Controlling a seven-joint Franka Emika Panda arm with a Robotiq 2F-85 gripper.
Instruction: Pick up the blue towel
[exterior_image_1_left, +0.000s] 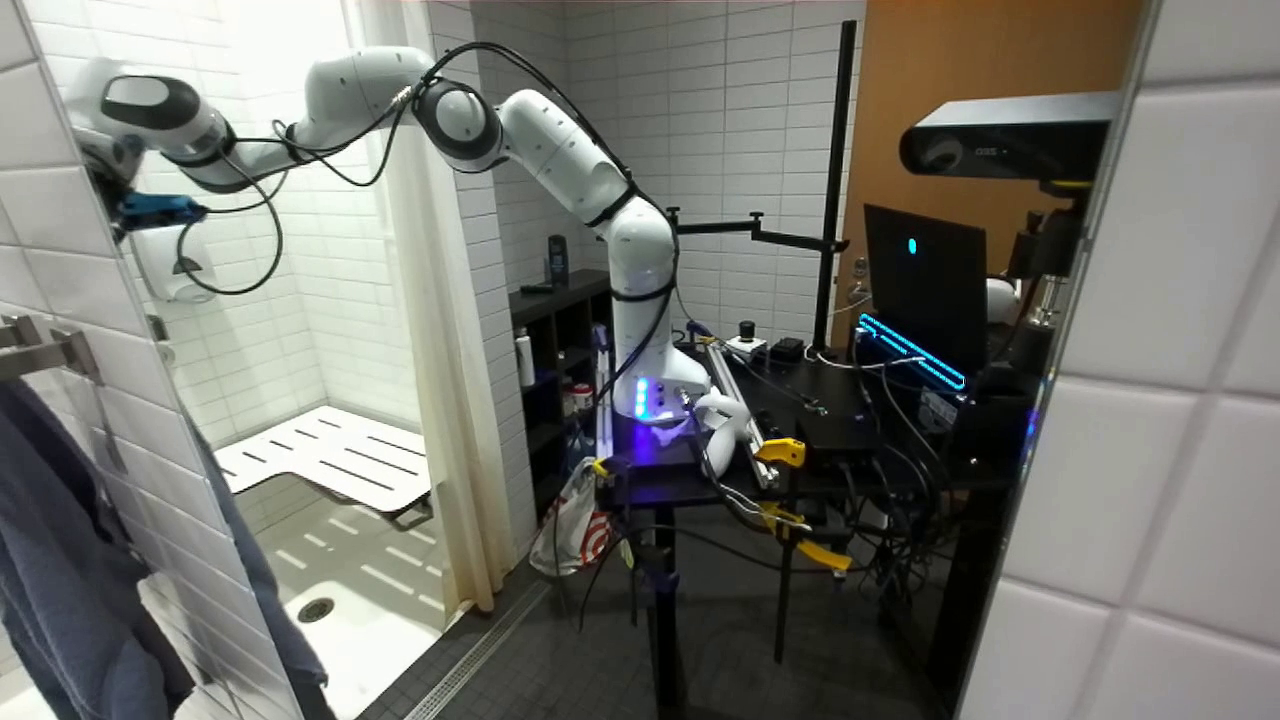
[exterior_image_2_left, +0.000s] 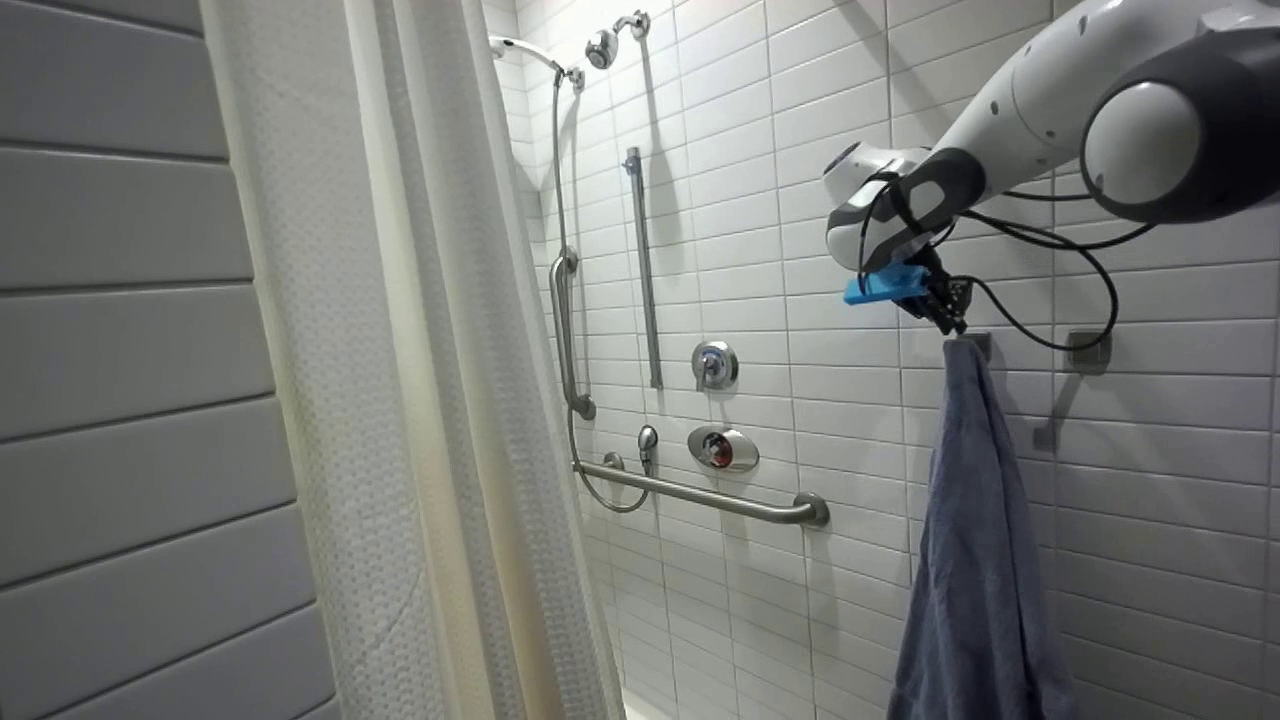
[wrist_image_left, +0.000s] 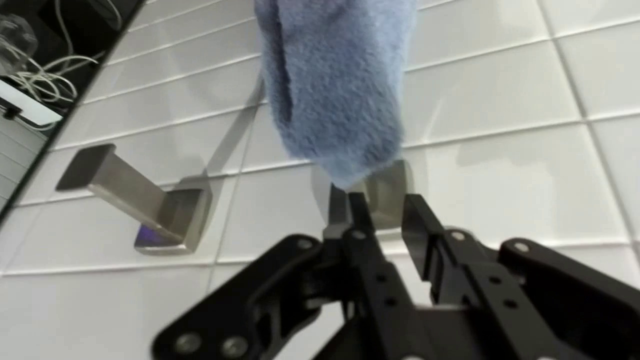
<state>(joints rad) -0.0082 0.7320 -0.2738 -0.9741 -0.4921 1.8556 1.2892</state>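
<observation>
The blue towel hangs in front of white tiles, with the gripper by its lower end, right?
No, the gripper is near the top of the blue towel, not its lower end, as an exterior view shows. The towel does hang in front of white tiles.

in the wrist view, the black, hinged, two-fingered gripper (wrist_image_left: 386, 200) was cut off by the bottom edge and the fuzzy, slate-blue cloth towel (wrist_image_left: 340, 95) by the top edge; whether they touched could not be told. a square grey metal hook (wrist_image_left: 392, 192) was partly hidden behind them, and looping thin white cables (wrist_image_left: 35, 80) were blurred. in an exterior view, the smooth, white-and-dark-grey robot arm (exterior_image_2_left: 1050, 110) was cut off by the right edge and the towel by the bottom. in an exterior view, the gripper was partly lost at a border of glossy white wall tiles (exterior_image_1_left: 60, 220).
</observation>
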